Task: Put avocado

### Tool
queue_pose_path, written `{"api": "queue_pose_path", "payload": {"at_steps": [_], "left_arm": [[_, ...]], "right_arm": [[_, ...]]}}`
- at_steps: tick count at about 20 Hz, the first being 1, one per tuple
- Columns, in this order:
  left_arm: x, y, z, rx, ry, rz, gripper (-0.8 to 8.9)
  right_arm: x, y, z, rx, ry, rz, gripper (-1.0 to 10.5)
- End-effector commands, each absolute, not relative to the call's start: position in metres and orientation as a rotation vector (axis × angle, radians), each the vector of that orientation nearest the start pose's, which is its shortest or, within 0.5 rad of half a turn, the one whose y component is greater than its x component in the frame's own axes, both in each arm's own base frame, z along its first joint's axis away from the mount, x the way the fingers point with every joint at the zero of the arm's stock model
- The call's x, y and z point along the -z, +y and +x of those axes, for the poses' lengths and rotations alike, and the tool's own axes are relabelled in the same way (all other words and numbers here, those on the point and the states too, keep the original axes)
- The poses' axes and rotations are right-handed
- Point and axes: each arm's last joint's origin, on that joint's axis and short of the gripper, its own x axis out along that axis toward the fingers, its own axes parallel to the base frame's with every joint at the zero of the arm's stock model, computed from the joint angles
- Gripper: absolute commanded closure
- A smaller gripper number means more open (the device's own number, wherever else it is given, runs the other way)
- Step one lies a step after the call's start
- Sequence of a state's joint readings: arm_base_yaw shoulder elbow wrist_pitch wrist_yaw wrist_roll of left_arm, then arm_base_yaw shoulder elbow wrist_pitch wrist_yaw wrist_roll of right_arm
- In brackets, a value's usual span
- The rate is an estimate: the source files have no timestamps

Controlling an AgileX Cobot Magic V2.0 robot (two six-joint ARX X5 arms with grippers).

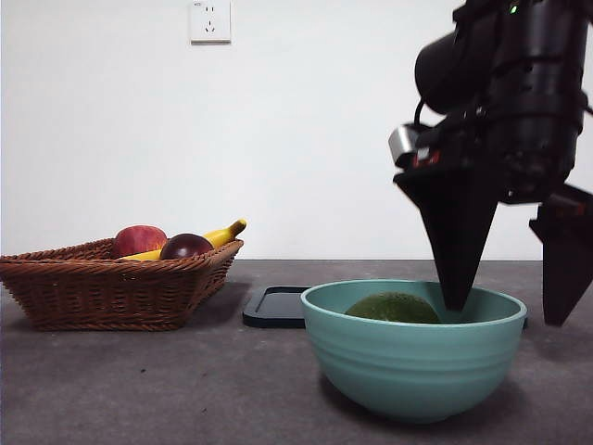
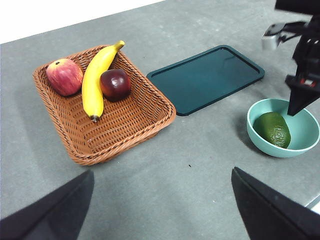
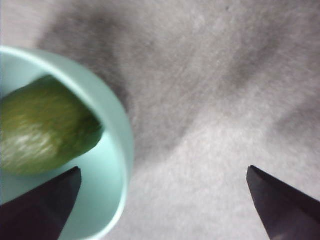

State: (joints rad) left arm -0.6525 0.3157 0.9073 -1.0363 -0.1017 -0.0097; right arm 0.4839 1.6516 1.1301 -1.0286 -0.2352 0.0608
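The avocado (image 1: pixel 394 309) (image 2: pixel 274 129) (image 3: pixel 42 130), dull dark green, lies inside a teal bowl (image 1: pixel 413 371) (image 2: pixel 305 146) (image 3: pixel 117 150). My right gripper (image 1: pixel 510 311) (image 3: pixel 162 200) is open and straddles the bowl's rim: one jaw dips inside the bowl beside the avocado, the other hangs outside it. Only the rim is between the jaws. My left gripper (image 2: pixel 160 205) is open and empty, high above the table, away from the bowl.
A wicker basket (image 1: pixel 111 287) (image 2: pixel 125 135) at the left holds a red apple (image 1: pixel 137 240) (image 2: pixel 64 76), a banana (image 1: pixel 222 235) (image 2: pixel 97 75) and a dark glossy round fruit (image 1: pixel 185 247) (image 2: pixel 115 84). A dark flat tray (image 1: pixel 275 306) (image 2: pixel 207 77) lies between basket and bowl.
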Motion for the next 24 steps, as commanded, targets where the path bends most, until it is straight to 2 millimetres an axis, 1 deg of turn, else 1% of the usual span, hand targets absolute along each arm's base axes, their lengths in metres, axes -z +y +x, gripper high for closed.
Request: {"api": "queue_pose_path", "payload": {"at_steps": [1,3,6,10,12,16,19,21,24], "left_arm": [[-0.333,-0.014,0.022,0.547,0.407,0.149,3.77],[-0.333,-0.014,0.022,0.547,0.407,0.149,3.77],[-0.333,-0.014,0.022,0.547,0.407,0.149,3.77],[-0.333,-0.014,0.022,0.547,0.407,0.149,3.77],[-0.333,-0.014,0.022,0.547,0.407,0.149,3.77],[-0.333,-0.014,0.022,0.547,0.407,0.149,3.77],[-0.333,-0.014,0.022,0.547,0.407,0.149,3.77],[-0.333,-0.014,0.022,0.547,0.407,0.149,3.77],[-0.333,-0.014,0.022,0.547,0.407,0.149,3.77]], "right_arm": [[-0.194,0.144,0.255,-0.512,1.602,-0.151,4.5],[-0.190,0.146,0.256,-0.512,1.613,-0.154,5.4],[-0.190,0.147,0.256,-0.519,1.610,-0.147,7.0],[-0.190,0.148,0.255,-0.553,1.620,-0.110,8.3],[-0.190,0.149,0.255,-0.554,1.618,-0.112,9.2],[-0.190,0.151,0.254,-0.556,1.619,-0.115,9.4],[-0.192,0.151,0.255,-0.518,1.626,-0.090,9.4],[-0.202,0.152,0.259,-0.477,1.613,-0.090,9.4],[-0.227,0.155,0.267,-0.464,1.579,-0.095,9.4]]}}
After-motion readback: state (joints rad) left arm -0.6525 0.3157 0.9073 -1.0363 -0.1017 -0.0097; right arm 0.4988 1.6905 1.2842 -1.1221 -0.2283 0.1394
